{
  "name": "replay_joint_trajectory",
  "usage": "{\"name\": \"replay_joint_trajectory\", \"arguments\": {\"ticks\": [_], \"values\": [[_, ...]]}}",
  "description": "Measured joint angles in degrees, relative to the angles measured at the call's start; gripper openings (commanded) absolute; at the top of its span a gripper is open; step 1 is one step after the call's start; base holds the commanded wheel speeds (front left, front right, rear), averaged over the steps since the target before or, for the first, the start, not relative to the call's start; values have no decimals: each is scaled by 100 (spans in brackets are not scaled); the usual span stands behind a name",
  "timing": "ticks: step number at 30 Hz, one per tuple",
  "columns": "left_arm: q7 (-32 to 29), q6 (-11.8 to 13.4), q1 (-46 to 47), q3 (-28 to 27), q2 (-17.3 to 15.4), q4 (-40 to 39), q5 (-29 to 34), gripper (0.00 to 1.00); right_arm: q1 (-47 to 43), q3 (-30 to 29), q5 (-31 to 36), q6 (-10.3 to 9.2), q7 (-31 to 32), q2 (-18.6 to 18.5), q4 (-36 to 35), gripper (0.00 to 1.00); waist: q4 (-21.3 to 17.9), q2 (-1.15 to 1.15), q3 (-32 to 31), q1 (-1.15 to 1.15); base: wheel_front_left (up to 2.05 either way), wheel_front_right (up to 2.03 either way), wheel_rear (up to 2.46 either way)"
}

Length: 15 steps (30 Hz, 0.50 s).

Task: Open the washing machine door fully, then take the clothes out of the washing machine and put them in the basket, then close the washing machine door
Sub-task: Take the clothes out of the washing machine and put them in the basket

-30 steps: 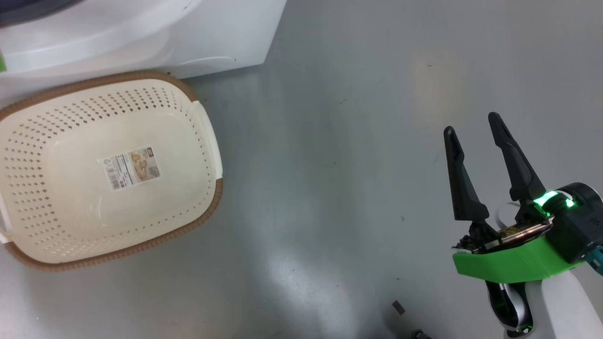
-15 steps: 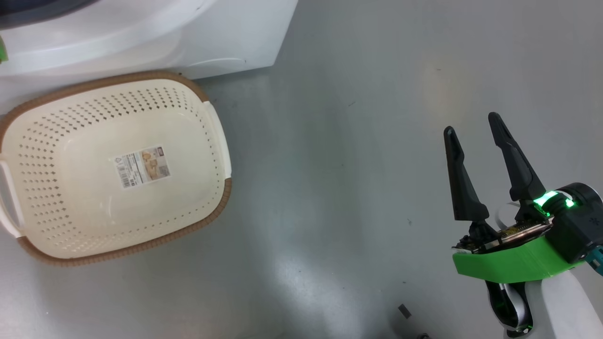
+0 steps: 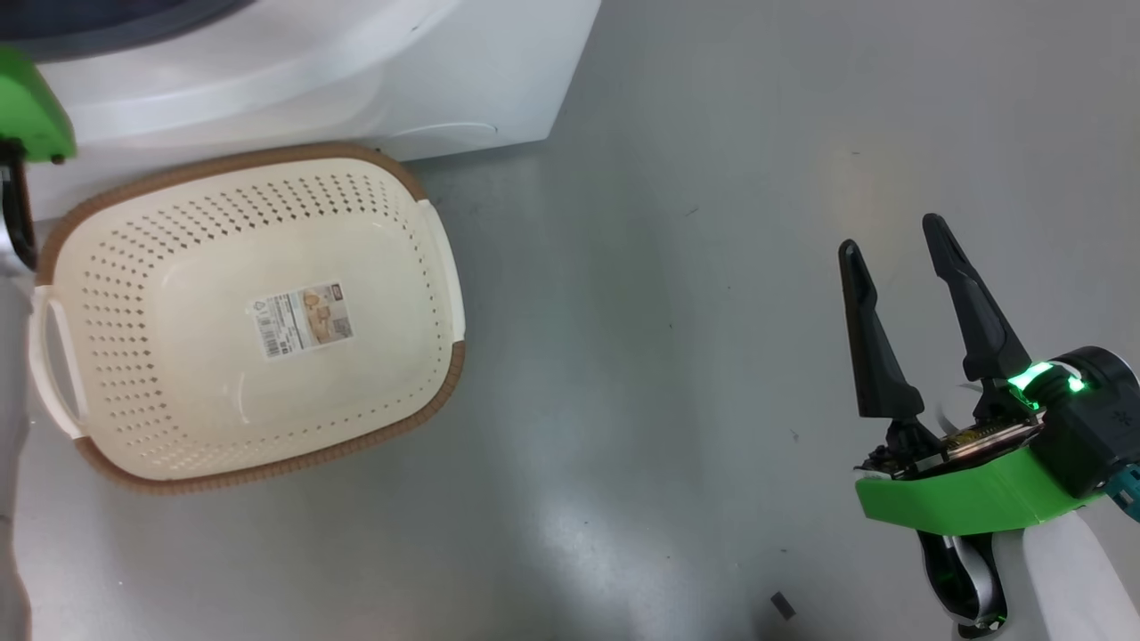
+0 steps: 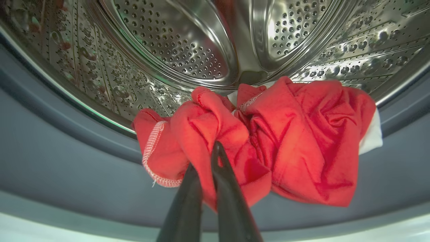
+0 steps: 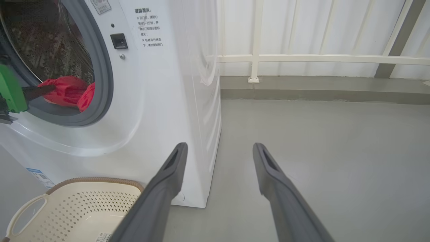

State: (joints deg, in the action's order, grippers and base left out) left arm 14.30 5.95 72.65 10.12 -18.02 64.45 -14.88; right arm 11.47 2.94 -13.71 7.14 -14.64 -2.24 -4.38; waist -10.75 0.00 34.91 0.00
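Grey, smooth flooring [image 3: 677, 374] is being taken up at its far left by the washing machine [image 5: 161, 101], whose round opening is being shown uncovered in the right wrist view. Inside that opening, the left gripper [image 4: 205, 157] is being held with its two dark fingers pressed together on a fold of the clothes [image 4: 299, 141]. The red bundle is being draped across the lower lip of the grey rubber ring [image 4: 67, 148], partly on the steel drum [image 4: 174, 50] and partly over the ring's edge. Just in front of the machine's base, the basket [image 3: 392, 267] is being kept on the floor, its paper label [image 3: 301, 319] being shown on the bare bottom. Its brown rim is being set close against the white front panel; whether the two are touching cannot be told. To the right of the basket's white handle, a wide stretch of open floor is being left clear past the machine's right corner. At the far right, the right gripper [image 3: 891, 233] is being held over that floor with its fingers spread wide, well apart from basket and machine alike. Beyond the machine's right side, a white railing [image 5: 255, 57] is being seen along the floor's far edge.
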Motion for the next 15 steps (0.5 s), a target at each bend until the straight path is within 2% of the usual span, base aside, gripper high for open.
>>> {"name": "replay_joint_trajectory", "arguments": {"ticks": [15], "values": [[0,-35,-1418,-232,-14,-1834,-135,0,-5,1,0,0,1,-8,52,100,135,0,-341,0,0,0,0]]}}
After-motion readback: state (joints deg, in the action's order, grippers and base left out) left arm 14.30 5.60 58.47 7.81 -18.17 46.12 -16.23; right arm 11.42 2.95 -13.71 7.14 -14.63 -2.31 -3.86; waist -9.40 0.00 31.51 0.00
